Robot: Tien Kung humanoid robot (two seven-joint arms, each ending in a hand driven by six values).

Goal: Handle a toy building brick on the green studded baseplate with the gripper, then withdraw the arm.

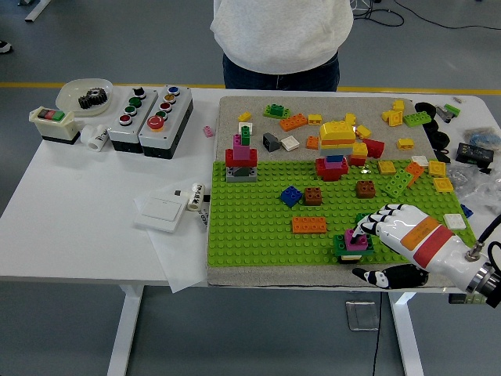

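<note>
Right hand at the near right edge of the green studded baseplate, fingertips curled onto the magenta brick stacked on a dark green brick. Beyond, orange brick, blue brick, and red-and-grey tower on the same plate. Farthest, loose bricks on the grey mat, push-button boxes on the tabletop, and a person standing behind.

The green studded baseplate lies flat beneath and to the left of the right hand. A magenta brick sits upright on a dark green brick, both seated on the baseplate near its front edge, directly at the hand's fingertips, touching them.
</note>
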